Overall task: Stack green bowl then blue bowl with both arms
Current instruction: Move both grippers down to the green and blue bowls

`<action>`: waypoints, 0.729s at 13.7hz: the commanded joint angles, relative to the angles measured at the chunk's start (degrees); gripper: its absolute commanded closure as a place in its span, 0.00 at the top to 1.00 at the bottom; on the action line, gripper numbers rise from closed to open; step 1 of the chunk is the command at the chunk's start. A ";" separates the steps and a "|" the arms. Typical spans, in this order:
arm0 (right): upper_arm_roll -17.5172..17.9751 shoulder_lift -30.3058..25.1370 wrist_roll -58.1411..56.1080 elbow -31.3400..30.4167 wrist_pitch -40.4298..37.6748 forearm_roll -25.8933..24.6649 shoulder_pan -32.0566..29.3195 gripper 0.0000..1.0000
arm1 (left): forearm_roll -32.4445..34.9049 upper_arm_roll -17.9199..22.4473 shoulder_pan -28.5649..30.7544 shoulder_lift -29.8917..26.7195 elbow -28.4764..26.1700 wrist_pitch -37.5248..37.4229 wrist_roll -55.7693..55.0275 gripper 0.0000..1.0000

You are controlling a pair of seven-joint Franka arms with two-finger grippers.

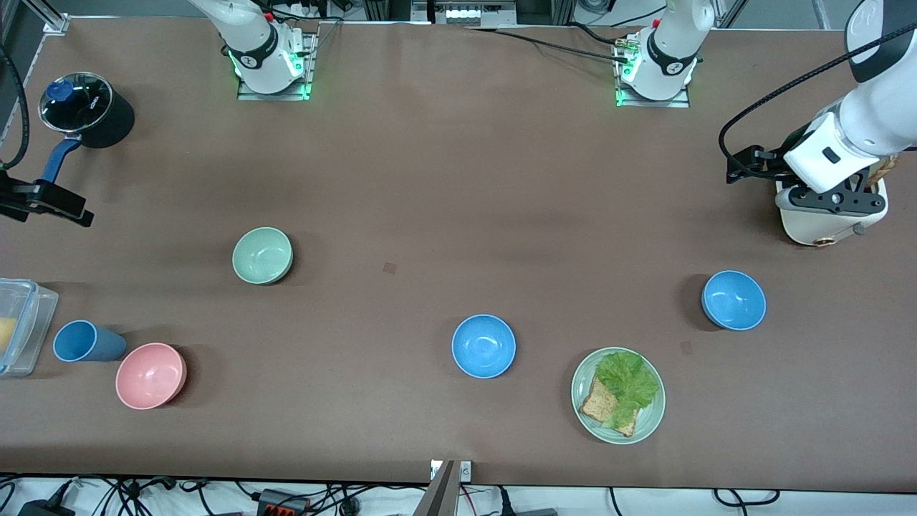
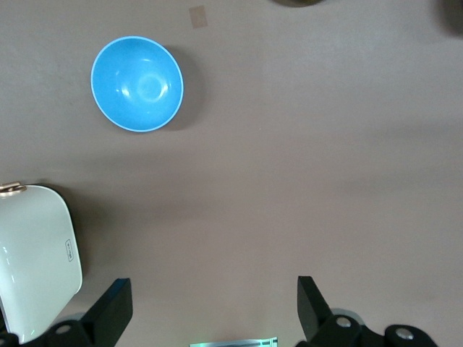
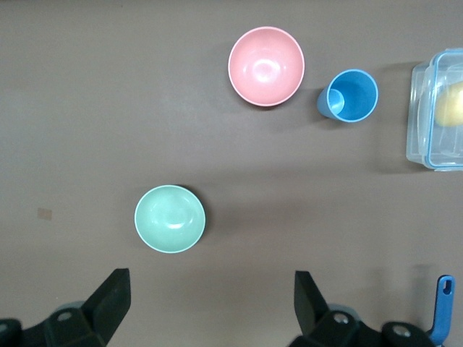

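Observation:
The pale green bowl [image 1: 263, 255] sits upright and empty toward the right arm's end of the table; it also shows in the right wrist view [image 3: 170, 218]. One blue bowl [image 1: 483, 346] sits mid-table, nearer the front camera. A second blue bowl [image 1: 733, 300] sits toward the left arm's end and shows in the left wrist view [image 2: 137, 84]. My left gripper [image 1: 834, 202] [image 2: 213, 285] is open and empty, up beside a white toaster [image 1: 824, 222]. My right gripper [image 1: 50, 203] [image 3: 211, 278] is open and empty, up near a pot's blue handle.
A pink bowl [image 1: 151, 375], a blue cup [image 1: 86, 341] and a clear lidded box [image 1: 18, 326] lie at the right arm's end. A black pot [image 1: 86, 107] with a glass lid stands farther back. A green plate [image 1: 584, 376] holds lettuce and toast.

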 commanded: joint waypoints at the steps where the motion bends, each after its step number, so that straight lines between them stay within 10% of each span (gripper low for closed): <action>1: -0.50 -7.96 -0.51 -12.76 6.95 -1.11 1.18 1.00 | -0.99 0.02 0.56 1.55 2.80 -1.55 -0.54 1.00; 10: -0.41 -9.23 -0.60 -14.06 6.21 -1.20 1.10 1.00 | -1.00 0.54 1.09 3.66 4.91 -3.57 0.07 1.00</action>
